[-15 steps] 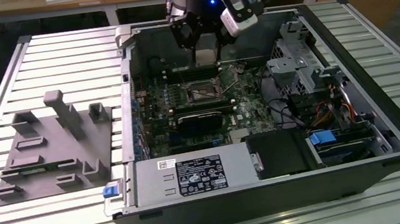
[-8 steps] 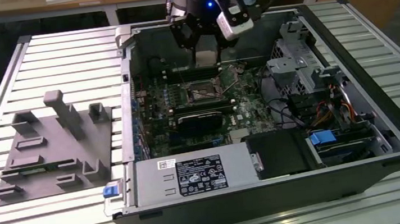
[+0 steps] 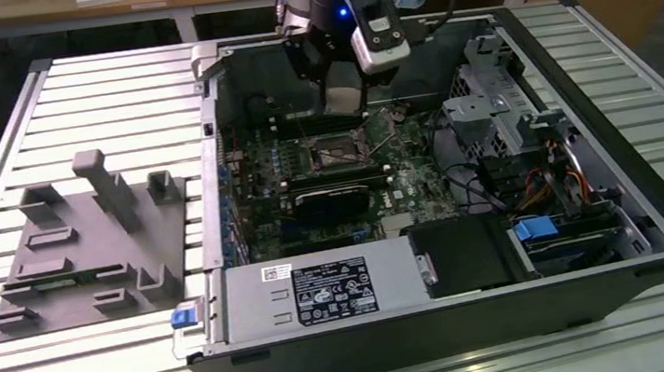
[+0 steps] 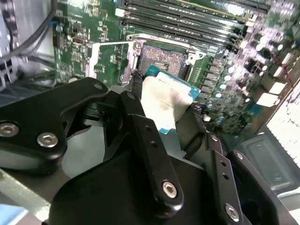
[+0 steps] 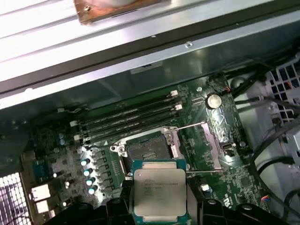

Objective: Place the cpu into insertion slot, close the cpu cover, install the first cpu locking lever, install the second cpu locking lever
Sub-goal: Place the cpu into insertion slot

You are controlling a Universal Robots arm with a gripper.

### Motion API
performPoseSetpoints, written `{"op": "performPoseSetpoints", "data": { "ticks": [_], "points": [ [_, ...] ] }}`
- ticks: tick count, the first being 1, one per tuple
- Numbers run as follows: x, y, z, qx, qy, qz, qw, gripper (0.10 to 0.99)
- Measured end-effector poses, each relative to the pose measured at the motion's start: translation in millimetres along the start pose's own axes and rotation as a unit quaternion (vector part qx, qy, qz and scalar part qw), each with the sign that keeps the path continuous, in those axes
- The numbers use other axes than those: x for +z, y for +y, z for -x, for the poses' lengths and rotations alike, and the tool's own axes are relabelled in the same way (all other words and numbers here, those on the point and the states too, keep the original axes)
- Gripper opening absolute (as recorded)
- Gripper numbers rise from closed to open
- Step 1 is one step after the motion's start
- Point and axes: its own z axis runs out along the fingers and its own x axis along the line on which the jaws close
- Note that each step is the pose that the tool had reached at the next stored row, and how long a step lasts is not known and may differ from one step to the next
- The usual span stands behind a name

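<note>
Gripper clenched on the cpu, with one of the fingers on each of two opposite edges and the dull metal top turned toward the wrist cameras. In the exterior view, hanging low inside the open case, over the board and nearer to the far wall of the case than to its front wall. Case itself lying on a slatted table, toward the exterior view's right edge of it. Cpu not yet seated: in both wrist views held just short of the slot, with the free edge of the chip overlapping the near rim of the slot in the first wrist view, and the dark centre of the slot bare. Slot thus straight ahead of the fingertips, past the free edge of the chip, on the way toward the memory slots along its far side. Sides of the chip not parallel with the sides of the slot, clearly turned against them; hard to judge more exactly. Height of the chip above the board not to be told from these pictures. Cover flipped open and lying back just beside the slot, off the line between chip and slot, with green board visible through its window. Judged from this: first step in hand, placing not finished, cover not closed.
</note>
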Motion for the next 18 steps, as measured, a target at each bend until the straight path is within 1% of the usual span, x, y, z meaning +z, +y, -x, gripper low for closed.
{"op": "performPoseSetpoints", "data": {
  "ticks": [4,7,9,11,14,18],
  "points": [
    [1.8,-0.2,0.0,0.035,-0.0030,0.0007,0.9994,0.537],
    [3.2,-0.3,0.1,0.060,-0.0052,0.0011,0.9982,0.537],
    [4.2,-0.4,0.1,0.077,-0.0067,0.0014,0.9970,0.537],
    [5.2,-0.5,0.1,0.095,-0.0082,0.0017,0.9955,0.537],
    [6.7,-0.6,0.1,0.121,-0.0106,0.0022,0.9925,0.537],
    [8.6,-0.7,0.2,0.156,-0.0136,0.0028,0.9877,0.537]
  ]
}}
